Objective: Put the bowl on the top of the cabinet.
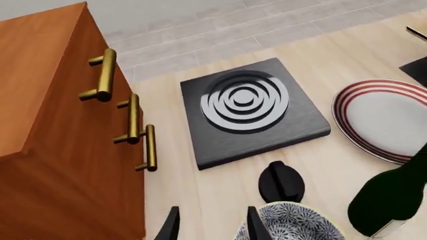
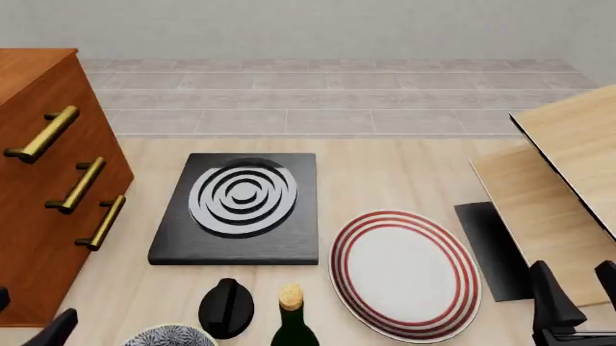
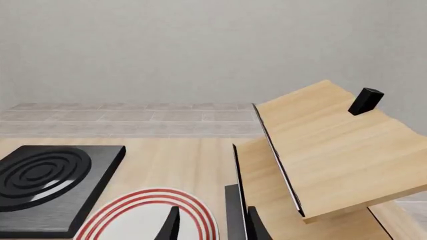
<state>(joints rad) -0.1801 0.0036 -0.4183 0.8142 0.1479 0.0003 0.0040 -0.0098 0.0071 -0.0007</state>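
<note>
Pale wood table underneath — left gripper (image 1: 212,227) open and empty, bowl (image 1: 293,222) just beside its fingertip awaiting a grasp, cabinet (image 1: 47,100) close alongside; right gripper (image 3: 212,225) open too, idle to the right of plate (image 3: 143,215).

Right tool (image 3: 212,226) hangs with its two dark fingertips apart, nothing between them. Just past them lies the red-ringed plate (image 3: 143,217) on the desk (image 3: 177,160), black hob (image 3: 50,182) beside it, pale boards (image 3: 327,150) tilted opposite.
</note>
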